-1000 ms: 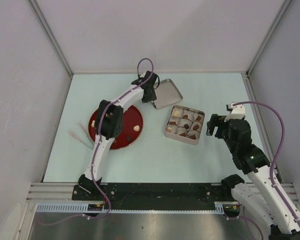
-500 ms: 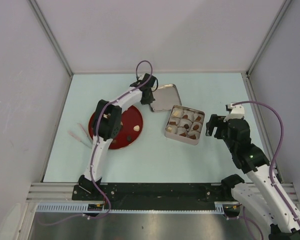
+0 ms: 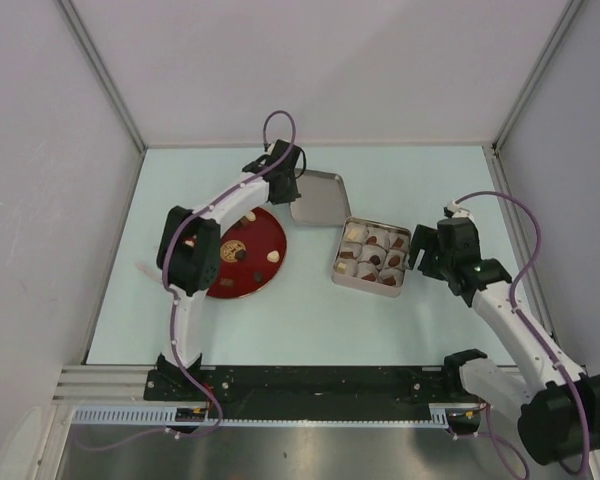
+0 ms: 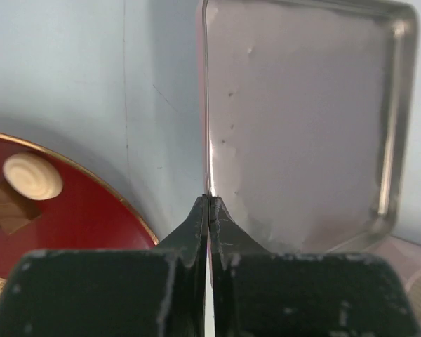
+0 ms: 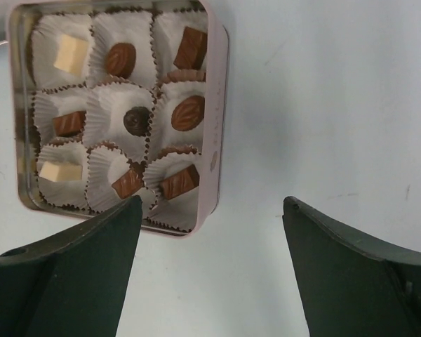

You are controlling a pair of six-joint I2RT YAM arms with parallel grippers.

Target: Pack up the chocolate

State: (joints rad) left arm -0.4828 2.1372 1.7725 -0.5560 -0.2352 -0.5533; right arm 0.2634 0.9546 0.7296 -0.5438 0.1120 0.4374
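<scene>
Pinching lid (image 4: 302,119) rim, left claw (image 4: 208,203) seen wrist-close, right claw (image 5: 212,203) spread near tin (image 5: 219,105)

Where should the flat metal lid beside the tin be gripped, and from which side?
By its thin raised rim, on the edge facing the red plate. The lid is held up off the table, hollow side up, so only that upright lip offers a pinch: one finger inside, one outside, coming from above. The left end effector is shut on that edge.

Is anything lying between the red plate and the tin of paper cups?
No. In the top view that stretch of table is bare between the red plate and the tin; the lid is held farther back.
</scene>
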